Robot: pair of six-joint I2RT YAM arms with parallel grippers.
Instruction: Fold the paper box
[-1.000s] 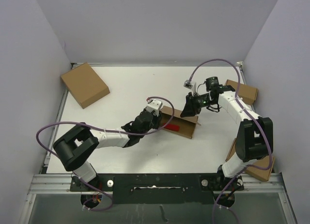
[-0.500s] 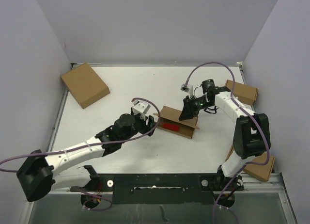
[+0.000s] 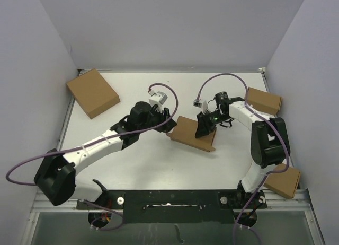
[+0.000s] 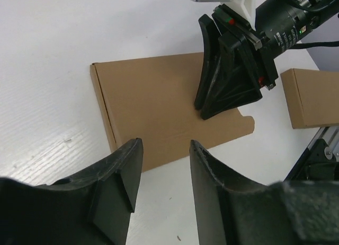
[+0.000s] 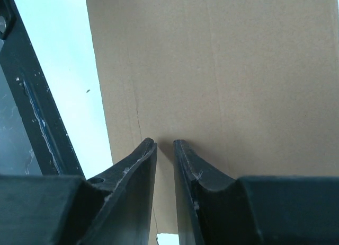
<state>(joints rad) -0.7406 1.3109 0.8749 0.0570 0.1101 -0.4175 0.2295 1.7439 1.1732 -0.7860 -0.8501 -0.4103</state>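
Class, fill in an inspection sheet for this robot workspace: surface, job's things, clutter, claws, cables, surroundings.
Surface: white table, paper box at the middle.
Job's things: paper box lying flat, lid down.
Clutter: three ready-made boxes, far left, far right, near right.
Claws: left claw open above the box's edge; right claw nearly shut, tips on the lid.
Cables: purple loops over both arms.
Surroundings: plain grey walls.

Paper box [image 3: 188, 133], lid down, mid-table

You've got plain brown cardboard lying flat and closed on the white table, turned a bit askew. Your left wrist view shows a smooth top panel, a folded edge on one short side and a small tab sticking out at a corner.
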